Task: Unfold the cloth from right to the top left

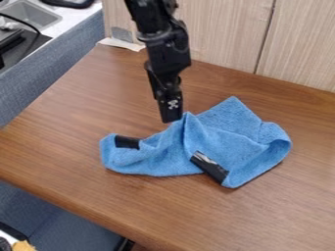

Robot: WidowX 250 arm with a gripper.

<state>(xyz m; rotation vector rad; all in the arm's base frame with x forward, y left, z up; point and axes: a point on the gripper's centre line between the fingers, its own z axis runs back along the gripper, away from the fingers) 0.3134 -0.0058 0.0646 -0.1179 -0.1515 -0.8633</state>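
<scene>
While the black gripper (171, 116) hangs down just beside the top edge of the blue cloth (229, 137), near the peak of a raised fold, I cannot tell whether it is open, closed or gripping the fabric, nor whether its tip touches the cloth. The cloth lies crumpled on the brown wooden table (72, 103), with a narrower part stretching to the left and a broader, folded part to the right. One corner of it points up and away, and its right edge curls over in a rounded loop. On the cloth's left part sits a short black patch (127, 142), and a longer black strip (209, 167) with a shiny spot runs at a slant near its lower edge. The arm (165, 44) comes down from above the cloth, a little left of its middle. Behind the cloth, beyond the table, stand pale wood-grain panels (222, 29). Up and to the left of the cloth, at the table's far corner, is a whitish flat piece (121, 43), and farther off past a blue-grey partition (62, 68) is a metal sink (36, 14)
</scene>
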